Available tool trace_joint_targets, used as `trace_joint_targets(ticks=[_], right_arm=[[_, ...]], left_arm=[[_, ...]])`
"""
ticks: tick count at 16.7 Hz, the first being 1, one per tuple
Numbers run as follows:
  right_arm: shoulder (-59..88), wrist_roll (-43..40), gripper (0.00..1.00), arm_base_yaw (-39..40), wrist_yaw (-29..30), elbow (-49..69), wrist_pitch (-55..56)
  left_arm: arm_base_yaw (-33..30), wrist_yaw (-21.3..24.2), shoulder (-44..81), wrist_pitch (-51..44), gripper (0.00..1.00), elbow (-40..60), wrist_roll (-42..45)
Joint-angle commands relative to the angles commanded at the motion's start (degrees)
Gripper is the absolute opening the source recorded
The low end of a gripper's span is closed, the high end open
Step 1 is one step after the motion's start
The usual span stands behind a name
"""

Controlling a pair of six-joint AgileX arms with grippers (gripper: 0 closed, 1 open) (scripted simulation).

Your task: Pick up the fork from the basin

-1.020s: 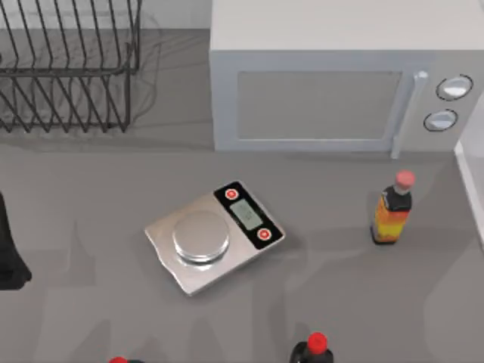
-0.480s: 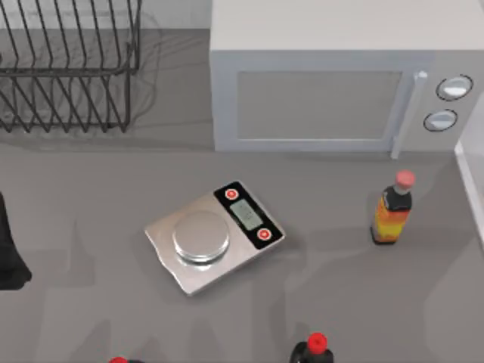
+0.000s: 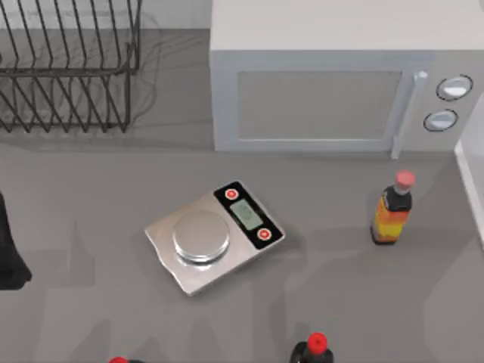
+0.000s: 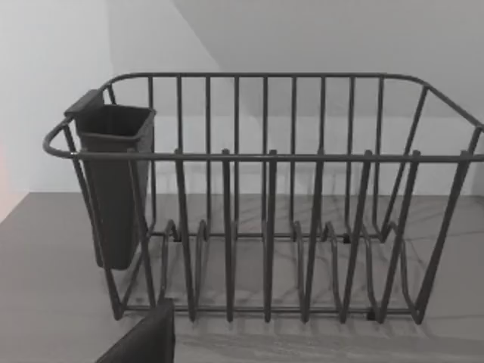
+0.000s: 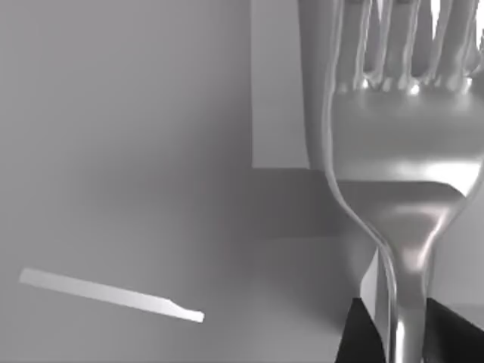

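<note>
The shiny silver fork (image 5: 401,181) looms very close in the right wrist view, tines pointing away from the camera. My right gripper (image 5: 404,344) is shut on its slim handle, with a dark finger (image 5: 357,340) on each side. Pale grey walls and floor lie behind the fork. In the top view a sliver of the basin's light rim (image 3: 470,181) shows at the table's right edge. My left arm (image 3: 9,253) sits parked at the table's left edge, facing the dish rack.
A black wire dish rack (image 3: 68,68) with a dark cutlery cup (image 4: 113,181) stands back left. A microwave (image 3: 340,83) is at the back, a scale (image 3: 214,236) in the middle, a sauce bottle (image 3: 393,208) to the right, and red-capped bottles (image 3: 314,349) near the front. A thin pale strip (image 5: 106,295) lies left of the fork.
</note>
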Motion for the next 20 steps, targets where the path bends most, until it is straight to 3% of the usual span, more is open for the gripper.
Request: trace_joint_targets(ticks=[11, 20], right_arm=[[-10.1, -0.2, 0.00, -0.1, -0.1, 15.0, -25.6], [-14.8, 3.6, 0.00, 3.7, -0.1, 12.1, -27.5]], left_arm=[[0.0, 0.0, 0.0, 0.0, 1.00, 0.0, 0.0], [0.0, 0.0, 0.0, 0.0, 1.00, 0.0, 0.0]])
